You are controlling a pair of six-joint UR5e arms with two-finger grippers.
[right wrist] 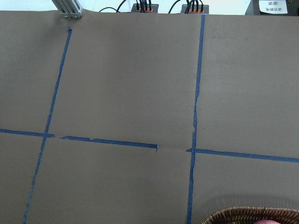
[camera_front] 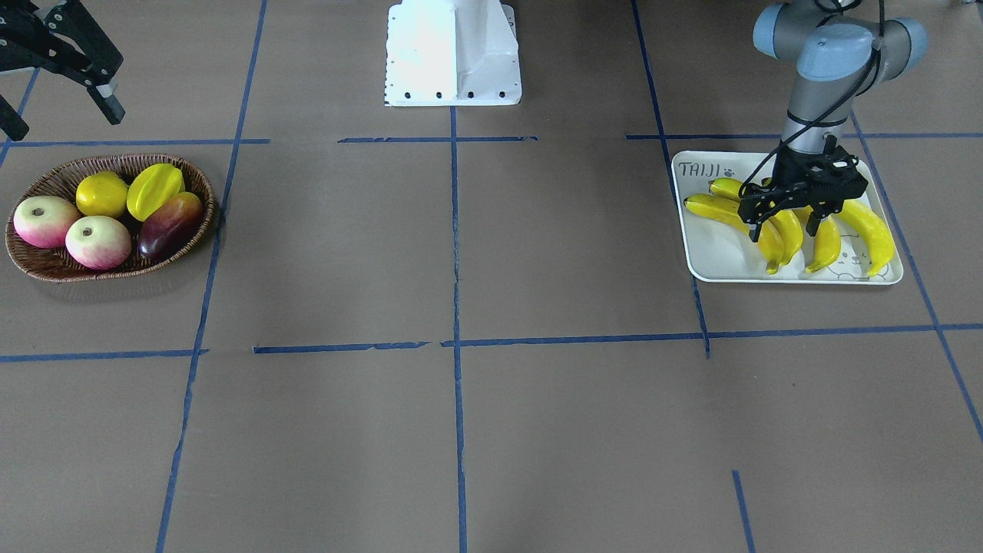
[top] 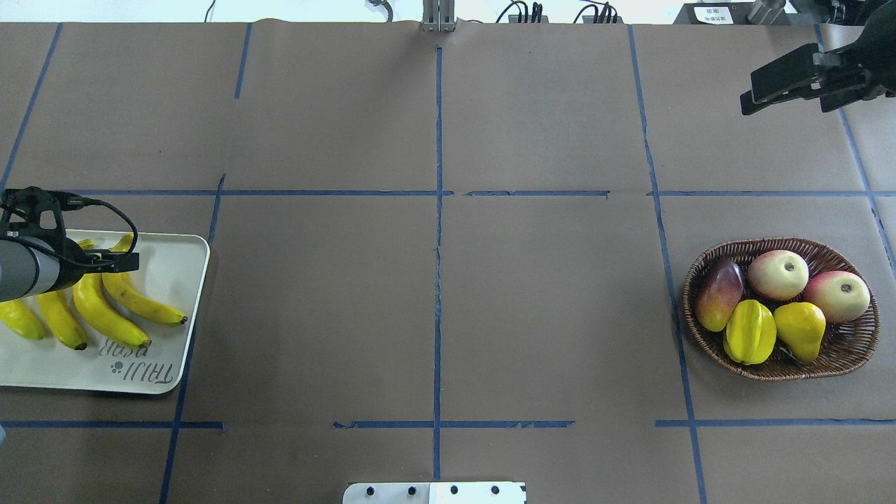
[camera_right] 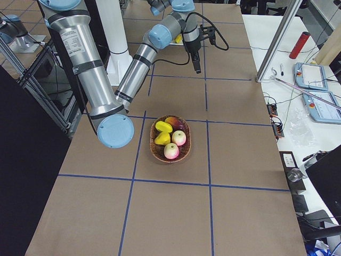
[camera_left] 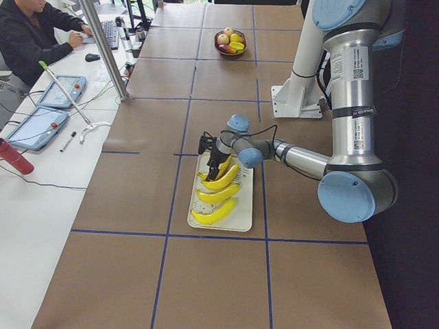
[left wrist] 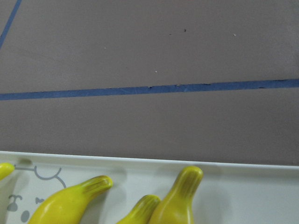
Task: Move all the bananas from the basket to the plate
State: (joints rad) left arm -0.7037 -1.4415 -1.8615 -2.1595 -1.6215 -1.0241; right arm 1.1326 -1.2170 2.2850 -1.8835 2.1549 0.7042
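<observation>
Several yellow bananas (camera_front: pixel 872 234) (top: pixel 105 311) lie side by side on the pale plate (camera_front: pixel 714 261) (top: pixel 175 273) with "TAIJI" lettering. My left gripper (camera_front: pixel 787 223) (camera_left: pixel 212 161) hovers just above them, open, its fingers spread over the middle bananas and holding nothing. In the left wrist view the banana tips (left wrist: pixel 70 203) point at the plate's rim (left wrist: pixel 233 165). The wicker basket (camera_front: pixel 46 269) (top: pixel 840 357) holds no bananas. Beyond the basket my right gripper (camera_front: pixel 65 107) (top: pixel 752 98) hangs open and empty, raised off the table.
The basket contains two pink-white apples (top: pixel 777 274), a yellow starfruit (top: pixel 749 331), a yellow pear-shaped fruit (top: pixel 800 329) and a dark red mango (top: pixel 719 294). The robot base (camera_front: pixel 453 54) stands mid-table. A person sits at a side desk (camera_left: pixel 31 38).
</observation>
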